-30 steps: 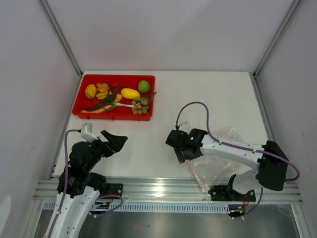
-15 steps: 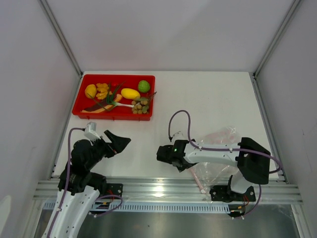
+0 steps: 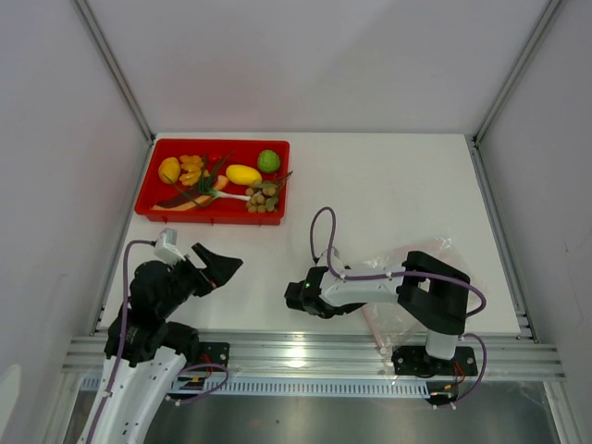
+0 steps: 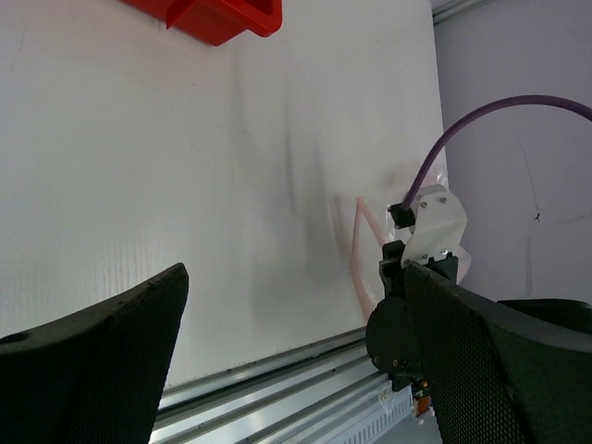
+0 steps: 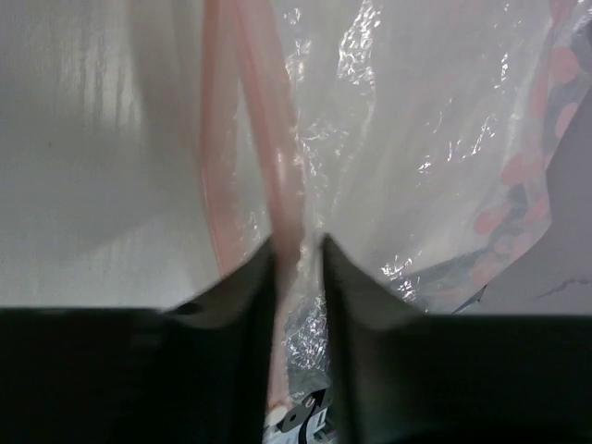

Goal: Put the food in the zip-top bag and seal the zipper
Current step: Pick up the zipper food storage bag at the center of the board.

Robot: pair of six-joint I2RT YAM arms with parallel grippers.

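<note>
Two arms sit low over the surface (image 3: 388, 185) in the overhead view. The right claw (image 3: 307, 300) reaches left on a folded elbow, with the zip-top bag (image 3: 390, 313) beside it. The food (image 3: 242, 174) lies close together in the red tray (image 3: 213, 215).

From the left wrist, the left claw (image 4: 294, 273) gapes wide and empty, facing the zipper (image 4: 356, 245).

From the right wrist, the fingers (image 5: 240, 287) are still closing around the zipper. Probably best to hold one lip only and lift gently, so the mouth opens.

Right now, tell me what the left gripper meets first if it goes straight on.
Likely only bare table: the left gripper points between the red tray and the pink zipper, neither squarely in line. Depth is unclear.
</note>
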